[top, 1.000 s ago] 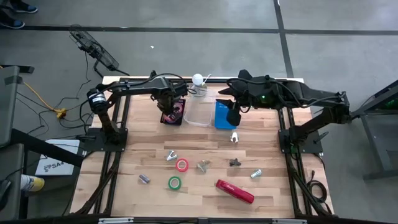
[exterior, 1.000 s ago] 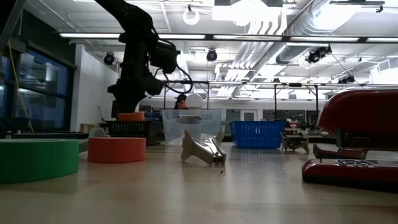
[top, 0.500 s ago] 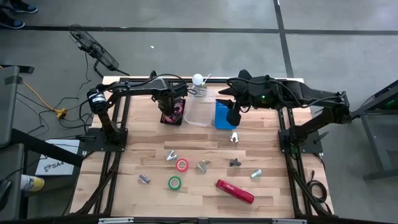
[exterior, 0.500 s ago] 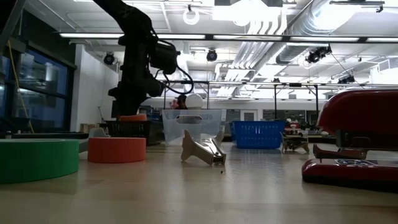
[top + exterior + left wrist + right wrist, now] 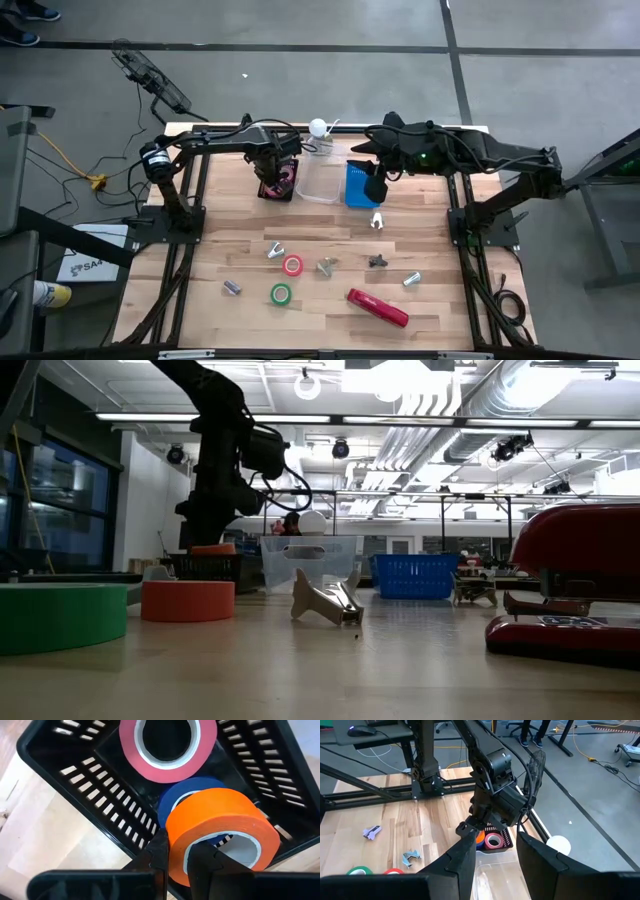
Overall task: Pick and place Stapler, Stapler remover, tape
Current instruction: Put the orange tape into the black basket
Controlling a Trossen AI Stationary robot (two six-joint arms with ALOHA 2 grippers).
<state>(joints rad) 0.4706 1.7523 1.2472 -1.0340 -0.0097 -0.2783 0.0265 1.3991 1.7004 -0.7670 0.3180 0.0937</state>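
My left gripper (image 5: 268, 172) points down over the black basket (image 5: 75, 785) at the table's far left and is shut on an orange tape roll (image 5: 220, 827). A pink roll (image 5: 167, 750) and a blue roll (image 5: 192, 790) lie in that basket. A red roll (image 5: 292, 265) and a green roll (image 5: 281, 294) lie flat on the table. The red stapler (image 5: 378, 307) lies near the front edge. Several small staple removers (image 5: 326, 266) are scattered mid-table. My right gripper (image 5: 492, 847) hangs open and high above the blue basket (image 5: 360, 183), with nothing between its fingers. My left gripper pinches the orange roll's wall (image 5: 176, 857) with one finger inside the pale core and one on the outer face. The fingers come from above, pointing down. The roll hangs tilted over the blue roll inside the basket; whether the two rolls touch cannot be told.
A clear plastic tub (image 5: 320, 178) stands between the black and blue baskets, with a white ball (image 5: 318, 127) behind it. The arms' frames run along both table sides. Bare wood lies between the baskets and the scattered items.
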